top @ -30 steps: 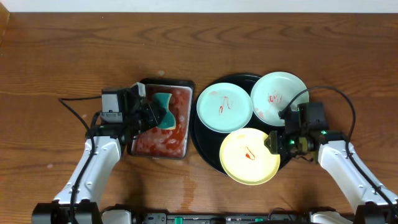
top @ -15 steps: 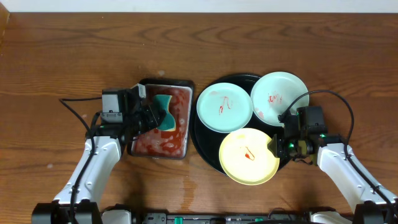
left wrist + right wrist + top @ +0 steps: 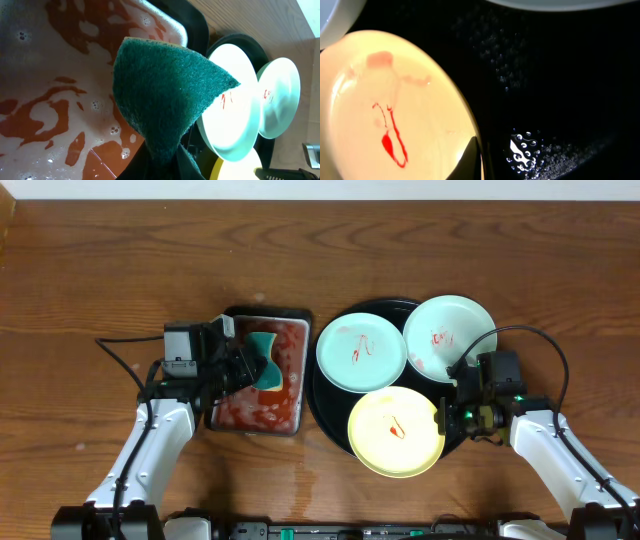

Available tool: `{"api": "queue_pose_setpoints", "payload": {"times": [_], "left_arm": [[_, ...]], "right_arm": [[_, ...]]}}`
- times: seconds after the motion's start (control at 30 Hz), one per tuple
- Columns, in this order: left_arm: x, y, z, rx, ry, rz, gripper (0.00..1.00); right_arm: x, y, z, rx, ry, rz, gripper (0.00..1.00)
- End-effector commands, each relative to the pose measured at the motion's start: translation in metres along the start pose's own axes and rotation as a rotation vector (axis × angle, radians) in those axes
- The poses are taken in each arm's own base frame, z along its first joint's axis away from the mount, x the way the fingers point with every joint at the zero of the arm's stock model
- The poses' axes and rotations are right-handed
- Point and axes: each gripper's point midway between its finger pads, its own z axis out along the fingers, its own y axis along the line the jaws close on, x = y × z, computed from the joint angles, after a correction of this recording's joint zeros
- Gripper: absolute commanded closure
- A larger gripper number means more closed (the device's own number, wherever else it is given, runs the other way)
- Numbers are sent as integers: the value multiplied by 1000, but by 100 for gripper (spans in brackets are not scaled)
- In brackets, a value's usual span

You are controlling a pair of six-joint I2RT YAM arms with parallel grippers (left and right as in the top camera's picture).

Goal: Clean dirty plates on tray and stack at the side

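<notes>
Three plates lie on the black tray point(image 3: 322, 402), each with red squiggles: a mint one point(image 3: 361, 352) at left, another mint one point(image 3: 447, 337) on the far right rim, and a yellow one point(image 3: 395, 432) at the front. My right gripper point(image 3: 441, 418) is shut on the yellow plate's right rim; in the right wrist view a dark finger point(image 3: 470, 160) lies on the yellow plate point(image 3: 395, 110). My left gripper point(image 3: 245, 368) is shut on a green sponge point(image 3: 165, 90), held above the red liquid.
A rectangular metal tray point(image 3: 258, 412) of foamy red liquid stands left of the black tray. Water drops point(image 3: 522, 147) lie on the black tray's wet floor. Bare wooden table point(image 3: 120, 270) surrounds both trays.
My right gripper has closed onto the yellow plate's rim, and the plate has slid slightly left. The left arm and sponge have not moved.
</notes>
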Motion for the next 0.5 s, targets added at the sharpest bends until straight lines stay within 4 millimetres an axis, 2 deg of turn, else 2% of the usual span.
{"api": "queue_pose_setpoints", "payload": {"times": [0.0, 0.27, 0.47], "left_arm": [[2, -1, 0, 15, 8, 15, 93], [15, -15, 7, 30, 47, 99, 93], [34, 2, 16, -159, 72, 161, 93]], "right_arm": [[4, -2, 2, -4, 13, 19, 99], [4, -2, 2, -4, 14, 19, 99], [4, -2, 2, -4, 15, 19, 99]]}}
